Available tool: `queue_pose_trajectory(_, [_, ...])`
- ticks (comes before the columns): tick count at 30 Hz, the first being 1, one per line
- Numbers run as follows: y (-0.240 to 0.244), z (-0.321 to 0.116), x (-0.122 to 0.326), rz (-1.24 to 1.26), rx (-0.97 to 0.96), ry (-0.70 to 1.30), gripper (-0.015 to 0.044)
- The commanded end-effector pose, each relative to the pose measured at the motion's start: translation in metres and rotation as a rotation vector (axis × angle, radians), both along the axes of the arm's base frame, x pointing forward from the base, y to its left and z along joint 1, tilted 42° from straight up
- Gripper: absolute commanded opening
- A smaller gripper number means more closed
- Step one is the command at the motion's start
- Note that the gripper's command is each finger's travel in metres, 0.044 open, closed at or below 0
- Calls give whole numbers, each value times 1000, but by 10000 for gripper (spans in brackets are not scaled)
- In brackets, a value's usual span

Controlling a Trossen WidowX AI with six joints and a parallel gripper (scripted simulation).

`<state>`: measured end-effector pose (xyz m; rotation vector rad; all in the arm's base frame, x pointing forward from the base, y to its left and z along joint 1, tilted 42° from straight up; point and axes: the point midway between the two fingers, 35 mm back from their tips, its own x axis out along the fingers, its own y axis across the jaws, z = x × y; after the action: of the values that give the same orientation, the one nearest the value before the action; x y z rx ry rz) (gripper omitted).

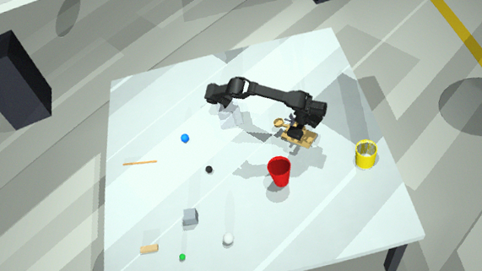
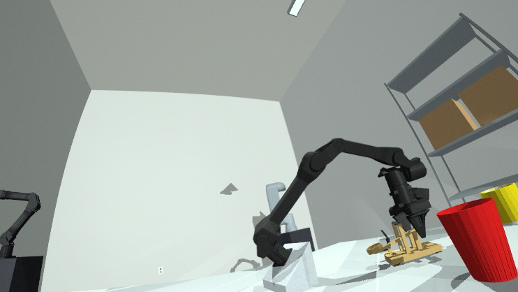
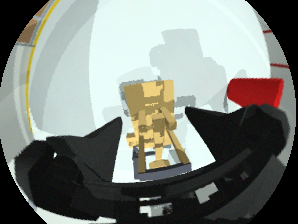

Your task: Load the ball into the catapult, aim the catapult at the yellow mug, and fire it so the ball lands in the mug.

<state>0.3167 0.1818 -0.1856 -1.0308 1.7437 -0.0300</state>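
The wooden catapult [image 1: 309, 139] [image 2: 431, 249] [image 3: 150, 92] stands on the table, its spoon arm low and its round cup [image 1: 278, 121] [image 2: 374, 248] toward the robot's base; no ball shows in the cup. My gripper [image 1: 295, 132] [image 2: 417, 232] [image 3: 154, 113] points down at the catapult's uprights, open and empty, with a finger on each side of the catapult in the wrist view. The yellow mug [image 1: 365, 160] [image 2: 505, 205] stands upright near the table's right edge. A blue ball [image 1: 184, 138], a black ball [image 1: 208, 169], a green ball [image 1: 182, 257] and a white ball [image 1: 227, 238] lie on the table.
A red cup [image 1: 280, 174] [image 2: 478, 242] [image 3: 255, 92] stands close to the catapult. A grey block [image 1: 189, 216], a short wooden piece [image 1: 149, 248] and a thin wooden stick [image 1: 140, 163] lie on the left part of the table.
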Motion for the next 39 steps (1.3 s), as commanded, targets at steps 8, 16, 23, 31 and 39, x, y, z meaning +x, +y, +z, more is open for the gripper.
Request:
queue_pose_trajectory(8, [-14, -13, -2, 3, -7, 3, 440])
queue_pose_trajectory(16, [-10, -11, -2, -1, -2, 1, 282])
queue_pose_trajectory(23, [-10, -11, -2, -1, -2, 1, 138])
queue_pose_trajectory(31, [15, 18, 1, 0, -2, 2, 6])
queue_pose_trajectory(39, [20, 25, 2, 2, -4, 3, 0])
